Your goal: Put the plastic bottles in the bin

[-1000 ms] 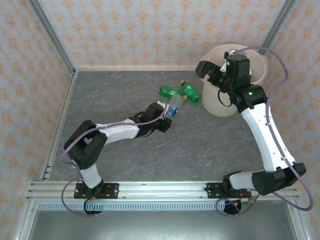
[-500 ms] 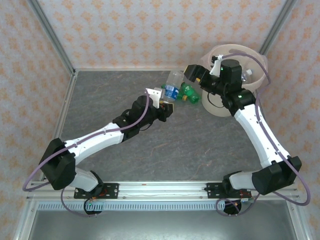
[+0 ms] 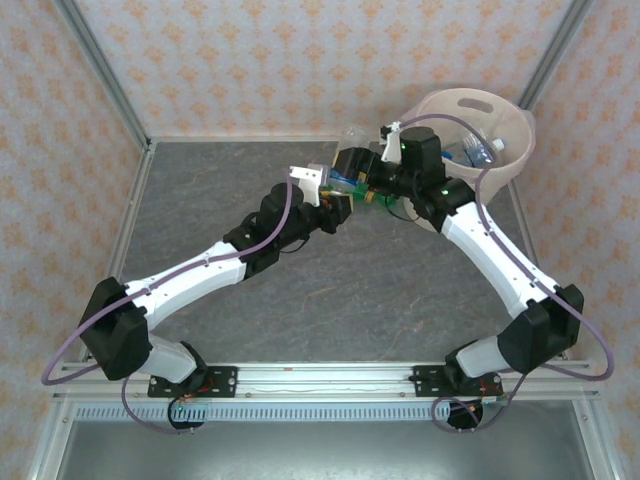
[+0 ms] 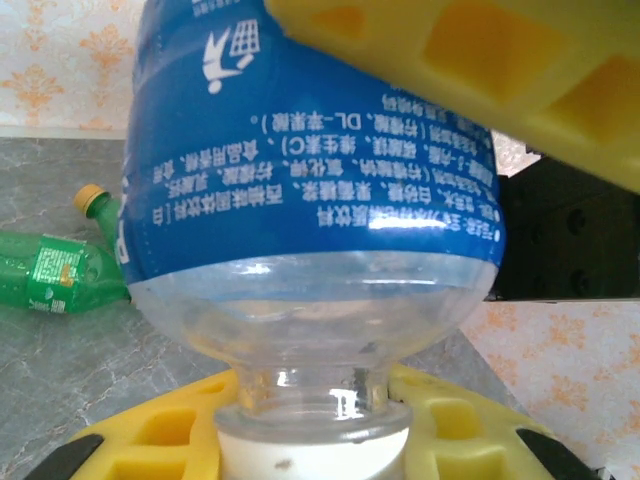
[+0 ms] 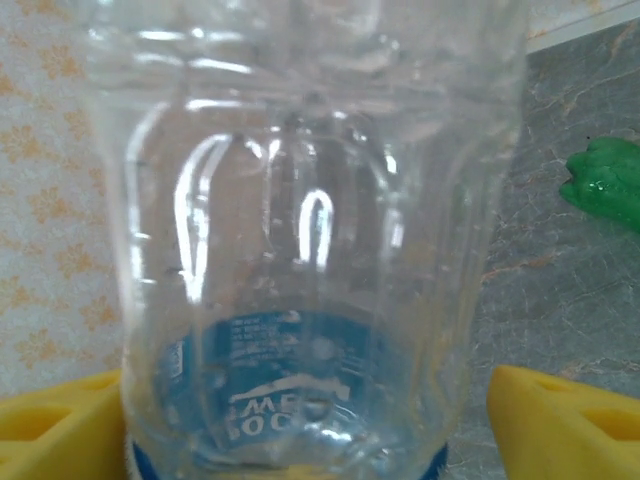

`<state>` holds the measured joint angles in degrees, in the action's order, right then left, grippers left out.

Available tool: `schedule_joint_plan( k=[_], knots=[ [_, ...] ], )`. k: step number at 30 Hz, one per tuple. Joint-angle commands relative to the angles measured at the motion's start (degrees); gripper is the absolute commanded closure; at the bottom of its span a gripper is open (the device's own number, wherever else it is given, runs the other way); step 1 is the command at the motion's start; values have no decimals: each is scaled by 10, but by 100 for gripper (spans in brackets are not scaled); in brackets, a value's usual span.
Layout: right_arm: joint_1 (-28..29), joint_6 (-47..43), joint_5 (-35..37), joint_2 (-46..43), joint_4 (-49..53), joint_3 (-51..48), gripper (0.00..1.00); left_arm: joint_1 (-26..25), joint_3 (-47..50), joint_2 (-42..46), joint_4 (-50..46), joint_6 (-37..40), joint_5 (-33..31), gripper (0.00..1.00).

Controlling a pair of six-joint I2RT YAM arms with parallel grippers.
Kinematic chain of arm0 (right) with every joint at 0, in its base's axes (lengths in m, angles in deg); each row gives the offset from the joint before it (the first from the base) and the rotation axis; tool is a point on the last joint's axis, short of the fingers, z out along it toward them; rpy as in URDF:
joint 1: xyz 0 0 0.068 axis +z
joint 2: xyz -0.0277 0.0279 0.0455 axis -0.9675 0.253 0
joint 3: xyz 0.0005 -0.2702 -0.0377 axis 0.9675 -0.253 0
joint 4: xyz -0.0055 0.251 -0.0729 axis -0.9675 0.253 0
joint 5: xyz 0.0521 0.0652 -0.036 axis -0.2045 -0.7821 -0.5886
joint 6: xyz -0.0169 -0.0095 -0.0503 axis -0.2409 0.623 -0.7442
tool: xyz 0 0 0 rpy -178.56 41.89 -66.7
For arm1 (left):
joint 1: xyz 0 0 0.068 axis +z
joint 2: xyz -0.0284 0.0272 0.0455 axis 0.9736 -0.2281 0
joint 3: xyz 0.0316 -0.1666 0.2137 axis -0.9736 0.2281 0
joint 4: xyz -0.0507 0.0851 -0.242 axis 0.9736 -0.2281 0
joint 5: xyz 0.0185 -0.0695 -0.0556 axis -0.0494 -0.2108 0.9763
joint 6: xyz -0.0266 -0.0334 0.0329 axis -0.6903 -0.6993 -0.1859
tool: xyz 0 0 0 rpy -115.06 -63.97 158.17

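Observation:
A clear plastic bottle with a blue label point(image 3: 346, 181) hangs in the air between both grippers, left of the bin point(image 3: 516, 150). My left gripper point(image 3: 334, 203) is shut on its neck, just above the white cap point(image 4: 312, 452), with yellow fingers point(image 4: 150, 440) on either side. My right gripper point(image 3: 354, 163) is open, and its fingers point(image 5: 565, 420) straddle the bottle's clear body point(image 5: 300, 230) with a thin gap on one side. A right finger point(image 4: 480, 60) crosses over the label point(image 4: 300, 160). Two green bottles point(image 3: 386, 197) lie on the table, partly hidden beneath the grippers.
The cream bin stands upright at the table's back right corner with clear bottles point(image 3: 478, 150) inside. One green bottle point(image 4: 55, 275) with a yellow cap lies on the grey table point(image 3: 230, 170). Patterned walls enclose the back and sides.
My left arm lifted the blue-labelled bottle high over the table. My right arm swung left from over the bin and brought its fingers round the bottle's body.

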<state>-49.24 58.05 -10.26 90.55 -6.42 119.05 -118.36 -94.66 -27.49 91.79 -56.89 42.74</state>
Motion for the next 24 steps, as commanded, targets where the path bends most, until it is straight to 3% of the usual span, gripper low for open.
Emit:
schedule_joint_plan(
  k=[1,6,9,11,15,17,21,24],
  knots=[
    [1,-4,19,3,-3,31,23,-6,-7,20,29,1,23,78],
    [1,1,14,7,-4,40,32,-10,-6,18,30,2,32,78],
    [1,3,12,6,-2,41,32,-12,-7,18,30,4,36,78],
    [1,4,11,7,0,42,39,-11,-8,17,28,4,36,78],
    [1,13,32,0,4,43,41,-12,-8,20,24,4,33,72],
    [1,16,47,-8,3,42,42,-12,-8,22,23,4,29,60],
    [-8,16,71,-17,16,65,42,-12,-8,35,22,2,18,12],
    [-36,13,78,-17,37,91,42,-12,-7,46,18,3,10,4]
  ],
)
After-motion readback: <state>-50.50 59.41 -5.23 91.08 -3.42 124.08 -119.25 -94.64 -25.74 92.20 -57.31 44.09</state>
